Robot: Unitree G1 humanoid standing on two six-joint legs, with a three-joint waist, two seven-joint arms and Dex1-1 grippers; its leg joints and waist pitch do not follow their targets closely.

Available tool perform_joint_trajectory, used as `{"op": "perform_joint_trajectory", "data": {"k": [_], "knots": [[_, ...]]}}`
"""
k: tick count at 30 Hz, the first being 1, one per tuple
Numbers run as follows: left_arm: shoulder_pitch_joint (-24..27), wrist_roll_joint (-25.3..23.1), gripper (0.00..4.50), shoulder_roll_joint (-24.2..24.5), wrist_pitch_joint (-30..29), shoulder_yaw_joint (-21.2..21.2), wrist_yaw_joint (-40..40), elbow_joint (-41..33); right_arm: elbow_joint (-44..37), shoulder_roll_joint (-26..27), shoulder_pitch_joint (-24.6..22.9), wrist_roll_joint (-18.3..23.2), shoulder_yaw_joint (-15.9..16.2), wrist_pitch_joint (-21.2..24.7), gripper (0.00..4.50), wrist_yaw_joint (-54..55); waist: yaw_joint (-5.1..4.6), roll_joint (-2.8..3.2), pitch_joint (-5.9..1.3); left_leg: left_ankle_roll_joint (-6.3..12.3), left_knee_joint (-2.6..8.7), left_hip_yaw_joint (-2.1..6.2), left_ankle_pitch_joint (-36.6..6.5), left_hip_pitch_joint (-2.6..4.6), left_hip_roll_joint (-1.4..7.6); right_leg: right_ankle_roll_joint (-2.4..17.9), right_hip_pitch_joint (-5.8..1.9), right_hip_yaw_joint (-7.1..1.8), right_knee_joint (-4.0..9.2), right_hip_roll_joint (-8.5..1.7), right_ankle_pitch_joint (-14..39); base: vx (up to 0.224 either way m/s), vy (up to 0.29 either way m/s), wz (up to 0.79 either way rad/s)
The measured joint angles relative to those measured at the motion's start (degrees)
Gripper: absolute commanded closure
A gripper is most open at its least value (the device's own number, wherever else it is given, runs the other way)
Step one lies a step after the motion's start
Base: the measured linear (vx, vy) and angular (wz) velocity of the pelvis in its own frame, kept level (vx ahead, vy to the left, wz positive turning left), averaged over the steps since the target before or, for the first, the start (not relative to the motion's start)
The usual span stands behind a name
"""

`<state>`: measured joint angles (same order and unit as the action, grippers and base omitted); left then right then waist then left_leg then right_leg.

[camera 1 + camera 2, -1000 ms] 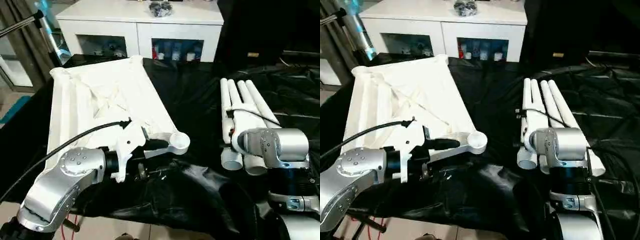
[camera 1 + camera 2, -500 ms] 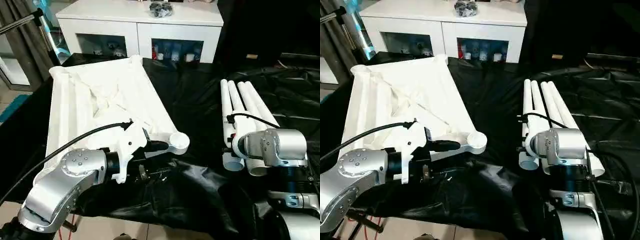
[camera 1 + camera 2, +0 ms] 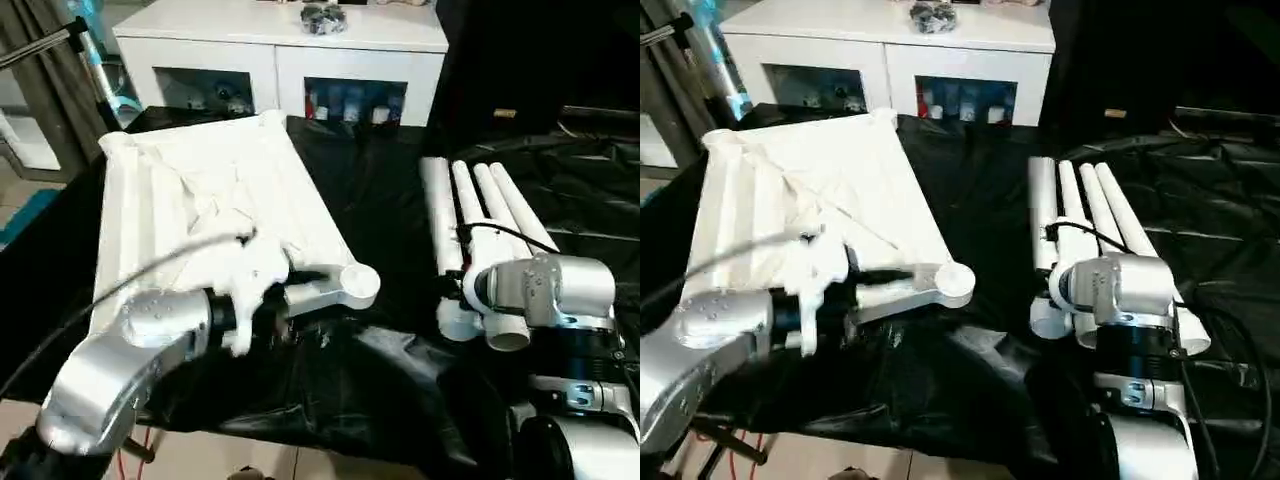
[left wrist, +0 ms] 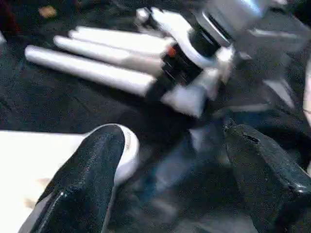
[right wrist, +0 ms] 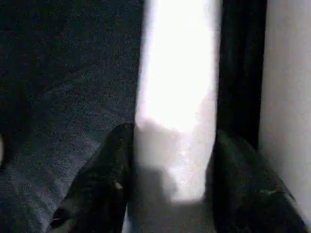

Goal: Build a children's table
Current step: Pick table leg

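Tabletop (image 3: 200, 200) lies ribbed side up; my left tool (image 4: 167, 160) gapes wide at its corner socket (image 3: 358, 283). My right tool (image 5: 167, 179) clamps one leg (image 5: 177, 92).

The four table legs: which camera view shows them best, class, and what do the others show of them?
The left eye view: all four legs lie side by side on the black cloth. The right eye view matches. The left wrist view shows them blurred; the right wrist view shows one leg between the right end effector's fingers.
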<state>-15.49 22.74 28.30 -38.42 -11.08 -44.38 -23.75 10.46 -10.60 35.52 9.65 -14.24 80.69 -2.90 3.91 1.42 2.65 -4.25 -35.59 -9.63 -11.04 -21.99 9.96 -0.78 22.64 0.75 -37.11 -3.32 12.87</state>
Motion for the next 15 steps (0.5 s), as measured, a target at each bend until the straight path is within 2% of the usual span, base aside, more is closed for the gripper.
{"op": "perform_joint_trajectory", "data": {"k": [3, 9, 10, 11, 13, 15], "knots": [[-1.44, -0.04, 0.72, -0.8, 0.51, 0.32, 1.14, 1.4, -1.4, 0.27, 0.0, 0.04, -0.57, 0.08, 2.53, -0.06, 0.18, 0.25, -0.04, -0.07, 0.0, 0.01, 0.04, 0.0, 0.0, -0.01, -0.01, 0.0, 0.01, 0.0, -0.01, 0.0, 0.0, 0.0], [-5.02, -0.21, 0.72, -3.42, 0.41, 1.05, 3.33, 4.83, -1.76, 0.39, -0.64, 0.74, -2.42, -0.55, 2.59, -0.27, 0.78, 0.56, 0.0, -0.12, 0.01, 0.03, 0.06, -0.01, 0.0, 0.0, 0.01, 0.01, 0.0, 0.0, -0.03, 0.0, 0.0, 0.0], [-5.82, -0.19, 0.72, -4.54, 0.19, 1.49, 4.12, 5.5, -2.63, 0.76, -1.24, 1.31, -3.44, -1.97, 2.59, -0.61, 0.99, 0.6, 0.01, -0.12, 0.01, 0.02, 0.07, -0.01, 0.0, -0.01, 0.01, 0.01, 0.0, 0.0, -0.04, 0.0, 0.0, 0.0], [-7.76, 0.14, 0.72, -7.34, -0.57, 2.72, 6.39, 7.48, -4.13, 1.68, -2.44, 2.72, -5.22, -5.98, 2.59, -2.12, 1.21, 0.65, 0.03, -0.12, -0.01, 0.02, 0.07, -0.03, 0.01, -0.01, 0.01, 0.01, -0.01, 0.0, -0.06, 0.0, 0.0, 0.0], [-10.71, 0.86, 0.72, -11.2, -1.6, 4.98, 10.18, 9.96, -6.84, 2.87, -2.64, 5.29, -6.27, -11.4, 2.59, -5.0, 1.23, 0.84, 0.11, -0.1, 0.0, 0.01, 0.07, -0.06, 0.01, 0.02, 0.05, 0.0, 0.02, -0.01, -0.15, 0.0, 0.0, 0.0], [-13.46, 3.14, 0.72, -15.32, -3.29, 7.73, 13.7, 11.98, -9.63, 3.04, -2.5, 7.6, -7.01, -12.94, 2.59, -7.57, 1.24, 0.86, 0.1, -0.02, 0.0, 0.01, 0.1, -0.06, 0.01, 0.02, 0.04, 0.01, 0.02, -0.01, -0.15, 0.0, 0.0, 0.0]]}}
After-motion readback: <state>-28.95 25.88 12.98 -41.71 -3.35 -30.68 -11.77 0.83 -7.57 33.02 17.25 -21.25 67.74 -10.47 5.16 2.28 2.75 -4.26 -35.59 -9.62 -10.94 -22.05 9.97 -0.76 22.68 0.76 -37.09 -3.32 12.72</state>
